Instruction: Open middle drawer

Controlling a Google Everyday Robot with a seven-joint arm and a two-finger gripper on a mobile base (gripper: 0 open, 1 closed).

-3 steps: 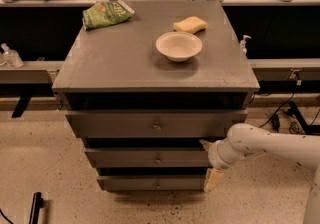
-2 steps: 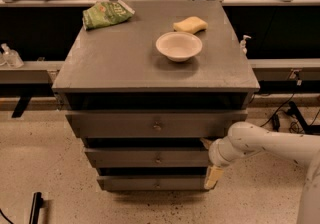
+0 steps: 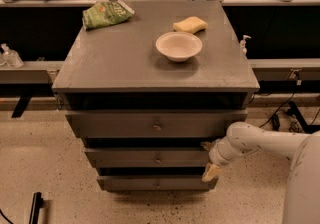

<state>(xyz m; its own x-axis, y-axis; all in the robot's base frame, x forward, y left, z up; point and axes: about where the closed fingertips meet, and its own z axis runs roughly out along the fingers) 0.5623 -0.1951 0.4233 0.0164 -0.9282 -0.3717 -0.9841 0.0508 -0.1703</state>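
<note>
The grey cabinet has three stacked drawers. The middle drawer [image 3: 150, 158] is a wide grey front with a small round knob [image 3: 158, 159] at its centre. It sits between the top drawer [image 3: 155, 124] and the bottom drawer [image 3: 155, 183]. My gripper [image 3: 208, 158] comes in from the right on a white arm [image 3: 260, 143] and is at the middle drawer's right end. One tan finger [image 3: 206, 144] is above the drawer front and the other [image 3: 210, 172] is below it, spread apart. The gripper is well to the right of the knob.
On the cabinet top [image 3: 120, 63] are a white bowl [image 3: 178, 45], a yellow sponge [image 3: 190, 24] and a green chip bag [image 3: 106, 14]. A small bottle [image 3: 244, 44] stands off its right edge. Cables [image 3: 280, 113] lie on the speckled floor to the right.
The gripper stays at the middle drawer's right end, with only a slight shift of the wrist. The drawer has not visibly moved.
</note>
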